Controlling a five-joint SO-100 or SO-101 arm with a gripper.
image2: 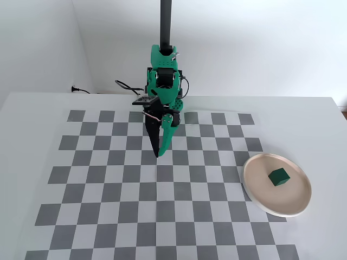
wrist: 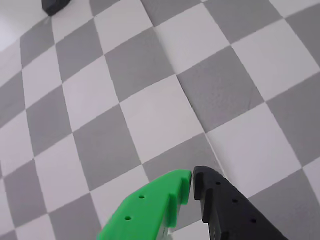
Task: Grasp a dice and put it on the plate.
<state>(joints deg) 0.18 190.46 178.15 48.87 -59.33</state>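
Fixed view: gripper (image2: 158,154) with its two fingers together, holding nothing, above the checkerboard (image2: 108,179) near its far edge; dice (image2: 279,177) resting on the plate (image2: 260,197) by the board's right edge.

Wrist view: only the green and black fingertips of the gripper (wrist: 192,179) enter from the bottom edge, nearly touching; a dark object (wrist: 54,5) at the top left corner is cut off and unidentifiable. Grey-and-white squares lie on a white table (image2: 32,108) against white walls; the arm's upper mast leaves the frame.
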